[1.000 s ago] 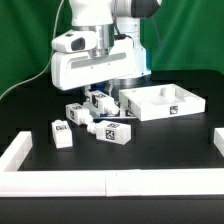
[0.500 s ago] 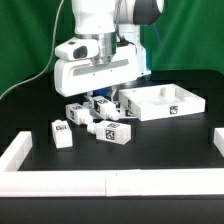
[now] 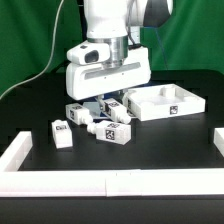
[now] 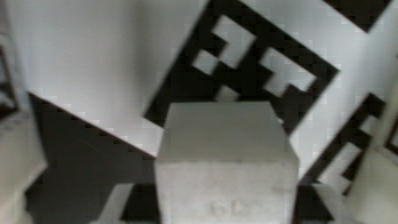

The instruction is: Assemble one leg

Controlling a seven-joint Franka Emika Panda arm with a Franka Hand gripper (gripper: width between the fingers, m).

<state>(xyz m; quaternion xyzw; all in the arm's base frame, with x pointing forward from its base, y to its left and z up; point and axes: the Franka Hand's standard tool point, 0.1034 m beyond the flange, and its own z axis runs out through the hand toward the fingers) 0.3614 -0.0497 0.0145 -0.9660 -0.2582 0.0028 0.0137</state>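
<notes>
Arm has shifted toward the exterior view's right and a bit down over the last 1.0 s, and 1 leg (image 3: 116, 106) has travelled with it, off its old spot beside the other pieces and now just beside the near corner of the white panel (image 3: 160, 111). Gripper (image 3: 113, 100) reads as narrowed onto that leg: the wrist view has a white block face (image 4: 222, 160) filling the centre, with tag print behind it, which fits a part held between the fingers. Can't tell from either view whether the leg is clear of the black table (image 3: 170, 150) or skimming it. 3 spare legs are loose on the table: 1 (image 3: 77, 113) near the arm, 1 (image 3: 62, 133) further toward the exterior view's left, 1 (image 3: 113, 131) lying in front of the gripper. Panel sits flat with its rim up, and no leg is fitted to it as far as I can see. Progress call: pick looks done, transfer under way. Left to do: line the leg up over a mounting hole, seat it, twist it home, let go. Holes aren't visible from this angle, so alignment can't be judged yet. White rail (image 3: 60, 181) along the front edge is well apart from the work.
</notes>
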